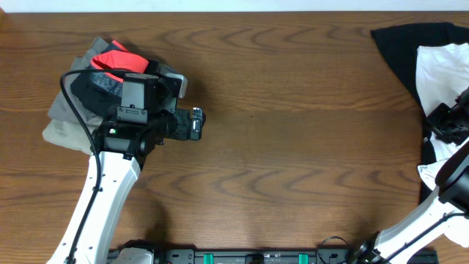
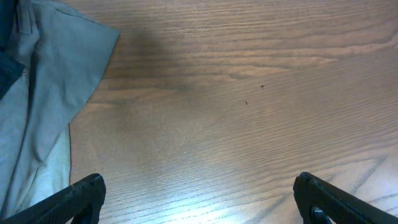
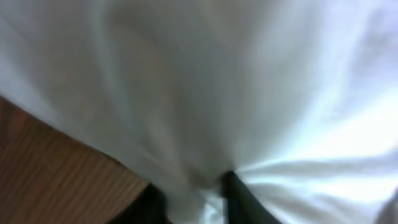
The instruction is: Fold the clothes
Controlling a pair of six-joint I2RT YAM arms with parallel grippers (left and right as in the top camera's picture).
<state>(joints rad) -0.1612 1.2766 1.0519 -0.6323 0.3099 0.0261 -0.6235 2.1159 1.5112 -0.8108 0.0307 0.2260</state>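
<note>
White fabric T-shirt [image 1: 440,73] lies crumpled, its long axis unclear; right gripper [image 3: 199,199] pinches it; left gripper [image 2: 199,196] gapes wide, empty.

Overhead view: sharp, evenly lit, a faint soft shadow on the table [image 1: 293,110] at lower left. Left wrist view: pale glare along the bottom centre, a dim shadow upper left beside the grey cloth [image 2: 50,74]. Right wrist view: badly blurred; the shirt [image 3: 249,74] fills it, out of focus, washed out at the right.
</note>
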